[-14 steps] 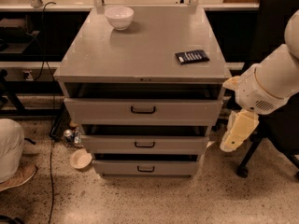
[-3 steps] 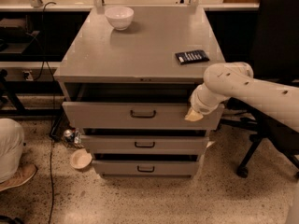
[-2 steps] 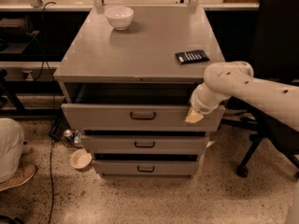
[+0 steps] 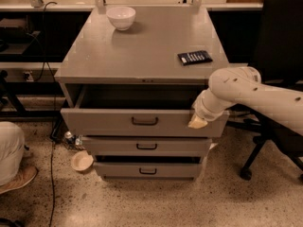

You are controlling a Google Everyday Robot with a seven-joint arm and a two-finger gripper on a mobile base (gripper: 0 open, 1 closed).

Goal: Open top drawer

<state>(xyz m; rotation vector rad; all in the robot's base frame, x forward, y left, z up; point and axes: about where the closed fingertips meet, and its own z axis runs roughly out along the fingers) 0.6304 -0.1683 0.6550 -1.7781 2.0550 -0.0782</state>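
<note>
The top drawer (image 4: pixel 104 121) is the widest grey drawer of the cabinet, with a small dark loop handle (image 4: pixel 144 121) at centre. It stands partly pulled out, with a dark gap showing behind its front. My gripper (image 4: pixel 197 121) is on a white arm reaching in from the right. It sits at the right end of the drawer front, at its upper edge, well to the right of the handle.
Two narrower grey drawers (image 4: pixel 147 146) sit below, slightly out. On the cabinet top (image 4: pixel 142 46) lie a white bowl (image 4: pixel 121 17) and a dark flat packet (image 4: pixel 194 56). A black office chair (image 4: pixel 279 41) stands at right, a small bowl (image 4: pixel 81 161) on the floor at left.
The arm came in from the right side of the cabinet to the top drawer's right end. Over the last second the drawer has slid out a little further.
</note>
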